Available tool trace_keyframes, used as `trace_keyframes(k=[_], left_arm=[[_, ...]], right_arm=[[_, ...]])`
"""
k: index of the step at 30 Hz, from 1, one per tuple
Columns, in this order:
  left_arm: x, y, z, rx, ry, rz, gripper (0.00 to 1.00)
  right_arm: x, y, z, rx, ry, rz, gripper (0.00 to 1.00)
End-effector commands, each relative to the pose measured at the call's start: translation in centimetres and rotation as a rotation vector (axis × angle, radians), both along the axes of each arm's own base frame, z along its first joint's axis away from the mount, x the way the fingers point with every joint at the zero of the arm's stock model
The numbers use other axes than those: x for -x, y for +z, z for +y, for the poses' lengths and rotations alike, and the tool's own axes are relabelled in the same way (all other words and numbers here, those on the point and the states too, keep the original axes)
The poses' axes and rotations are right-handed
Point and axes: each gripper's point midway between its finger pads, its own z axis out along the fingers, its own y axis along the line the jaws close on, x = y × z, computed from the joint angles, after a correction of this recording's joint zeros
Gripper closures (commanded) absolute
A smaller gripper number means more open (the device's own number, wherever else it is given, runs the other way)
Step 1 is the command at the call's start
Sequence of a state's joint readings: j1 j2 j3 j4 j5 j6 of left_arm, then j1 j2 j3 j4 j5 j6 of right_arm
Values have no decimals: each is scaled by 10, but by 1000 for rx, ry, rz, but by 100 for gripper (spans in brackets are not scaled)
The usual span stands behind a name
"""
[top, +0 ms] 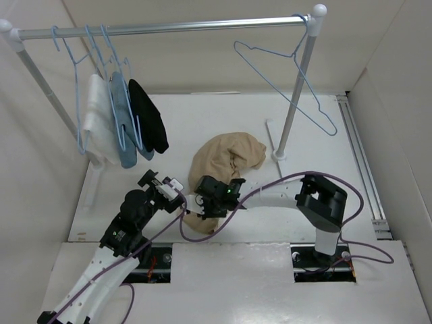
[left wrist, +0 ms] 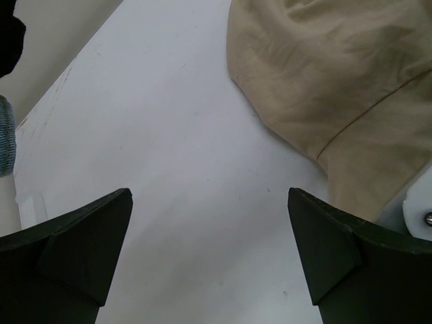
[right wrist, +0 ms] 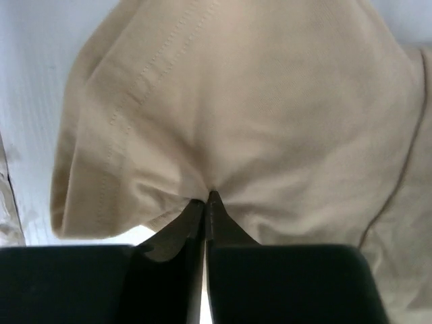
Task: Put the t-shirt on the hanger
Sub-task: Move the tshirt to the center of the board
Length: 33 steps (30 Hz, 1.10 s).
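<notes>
The tan t-shirt (top: 226,156) lies crumpled on the white table, near the middle. It also shows in the left wrist view (left wrist: 337,74) and fills the right wrist view (right wrist: 256,101). My right gripper (top: 206,208) is shut on a fold of the t-shirt near its front edge (right wrist: 206,197). My left gripper (top: 177,190) is open and empty over bare table, just left of the shirt (left wrist: 209,223). The empty light-blue wire hanger (top: 287,81) hangs from the right end of the rail, tilted.
A metal clothes rail (top: 169,28) spans the back, with its right post (top: 295,94) standing to the right of the shirt. Three blue hangers at the left hold a white (top: 98,121), a light-blue (top: 123,115) and a black garment (top: 148,115). Walls close in left and right.
</notes>
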<state>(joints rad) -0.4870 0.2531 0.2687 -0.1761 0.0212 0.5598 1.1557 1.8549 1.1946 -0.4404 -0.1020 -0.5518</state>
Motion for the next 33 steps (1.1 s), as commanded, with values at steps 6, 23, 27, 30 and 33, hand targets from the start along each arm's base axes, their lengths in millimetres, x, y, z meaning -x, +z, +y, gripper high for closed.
trace_keyframes(k=[6, 23, 27, 30, 33], left_arm=[[-1, 9, -2, 42, 5, -23, 1], [-6, 18, 0, 31, 26, -34, 1], [-7, 20, -3, 34, 5, -52, 1], [-9, 20, -4, 23, 2, -56, 1], [-12, 14, -7, -4, -12, -37, 1]], right_arm=[[-27, 93, 12, -344, -147, 120, 100], [-284, 223, 6, -676, -830, -183, 100], [-319, 268, 13, -781, -883, -303, 100], [-330, 312, 17, -858, -941, -406, 100], [-340, 326, 18, -884, -982, -486, 98]])
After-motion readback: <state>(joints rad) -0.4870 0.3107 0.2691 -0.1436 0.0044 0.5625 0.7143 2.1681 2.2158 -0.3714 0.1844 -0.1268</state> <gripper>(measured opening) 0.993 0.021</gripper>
